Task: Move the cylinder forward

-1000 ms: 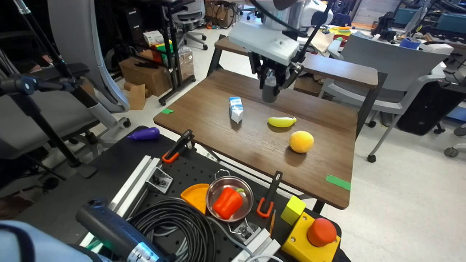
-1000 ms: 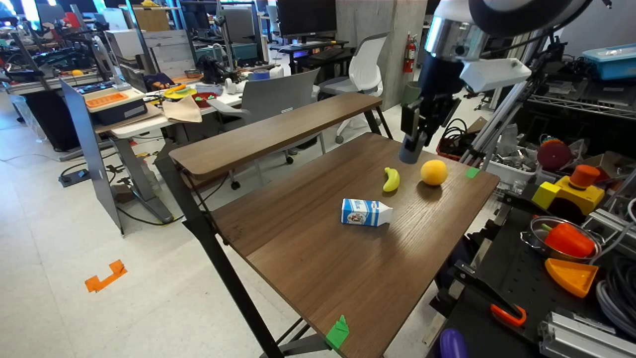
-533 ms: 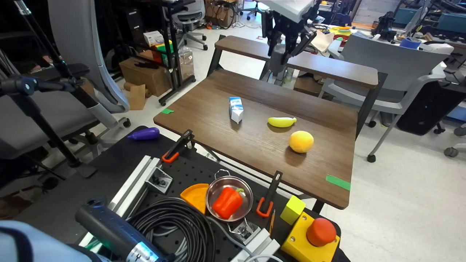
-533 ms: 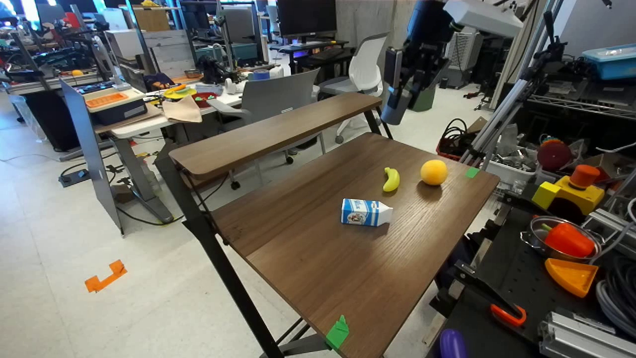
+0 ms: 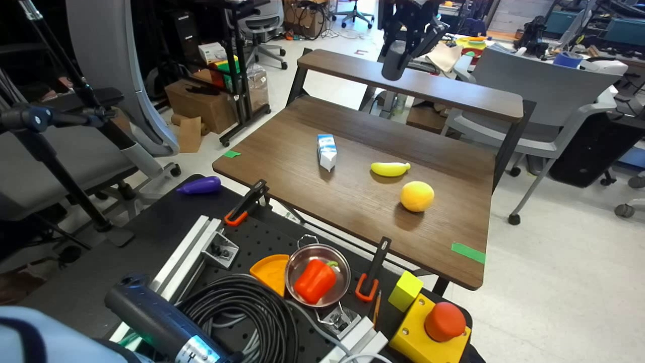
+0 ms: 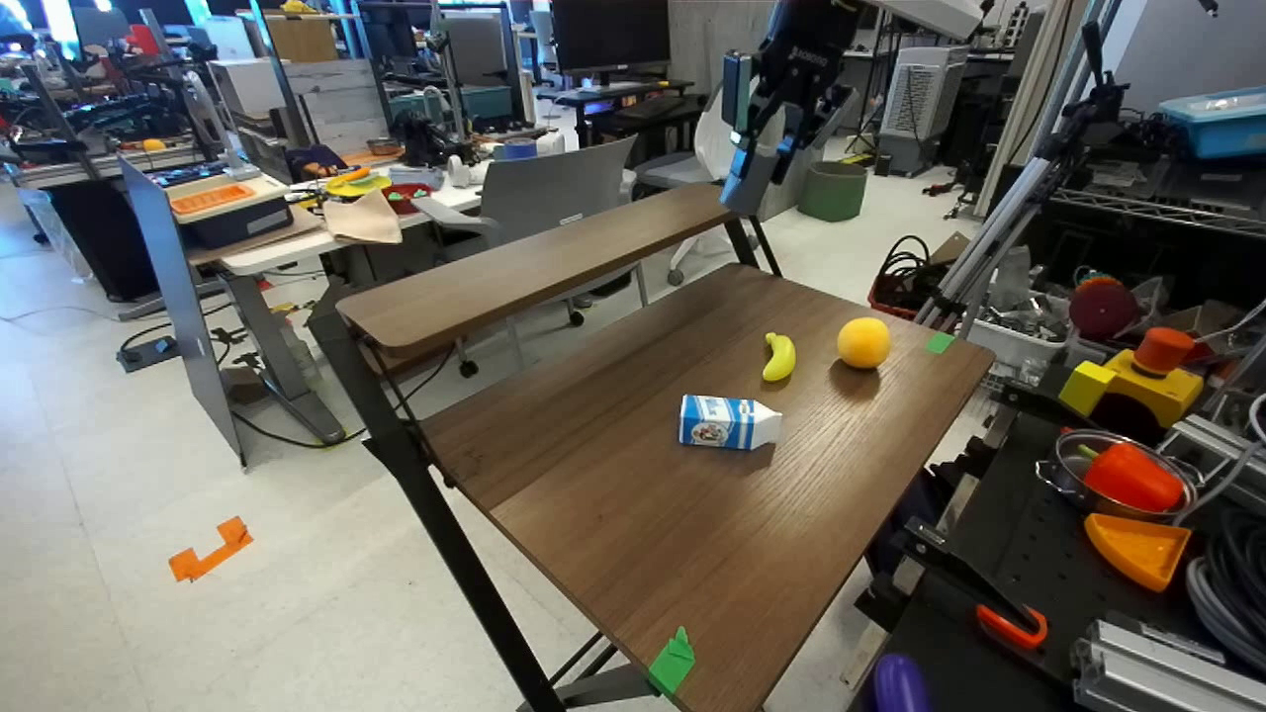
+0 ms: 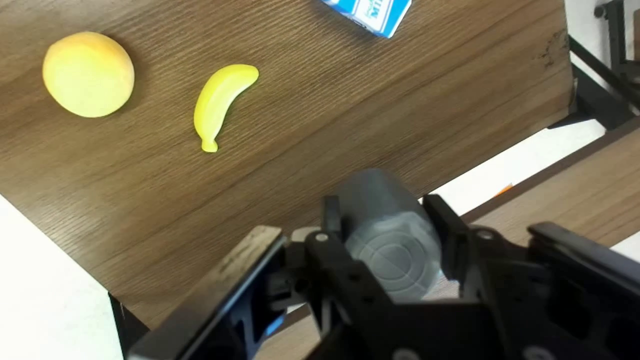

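Short dark grey cylinder (image 5: 393, 61), clasped in the black two-fingered gripper (image 7: 385, 220), hangs tilted in midair, higher and nearer the brown wooden raised shelf (image 5: 468, 96) than a second ago; forward carry appears under way, release yet to come.

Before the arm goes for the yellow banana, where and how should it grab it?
Probably across the middle of the banana, from straight above, jaws closing on its two long sides: it lies on its side, a slim curved shape, narrower across than along, with the round yellow-orange ball apart from it. The jaws hold the grey cylinder, so that should be set down first.
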Robot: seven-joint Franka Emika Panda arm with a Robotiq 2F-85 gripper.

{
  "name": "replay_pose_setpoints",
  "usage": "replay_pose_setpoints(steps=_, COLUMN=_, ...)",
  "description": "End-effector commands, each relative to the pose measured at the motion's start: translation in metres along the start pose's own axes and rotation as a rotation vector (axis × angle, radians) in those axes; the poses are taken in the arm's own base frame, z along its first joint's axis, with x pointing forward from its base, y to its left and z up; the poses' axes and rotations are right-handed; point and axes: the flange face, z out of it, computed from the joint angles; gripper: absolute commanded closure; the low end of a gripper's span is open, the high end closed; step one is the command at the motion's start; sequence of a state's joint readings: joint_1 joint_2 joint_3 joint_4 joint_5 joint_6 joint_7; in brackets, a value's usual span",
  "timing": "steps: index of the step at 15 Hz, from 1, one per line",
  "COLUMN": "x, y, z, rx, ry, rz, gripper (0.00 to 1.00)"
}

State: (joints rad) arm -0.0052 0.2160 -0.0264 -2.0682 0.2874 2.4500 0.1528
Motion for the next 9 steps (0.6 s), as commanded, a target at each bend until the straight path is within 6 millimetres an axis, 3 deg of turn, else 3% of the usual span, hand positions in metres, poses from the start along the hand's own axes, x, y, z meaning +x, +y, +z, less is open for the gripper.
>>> replay_pose_setpoints(steps=1, x=0.022, y=0.0, z=0.021, rx=0.001, ry=-0.031, rz=0.06, gripper=0.81)
replay_pose_setpoints(steps=9, x=0.054, y=0.011, z=0.084, rx=-0.023, ry=-0.057, rz=0.114, gripper=0.81)
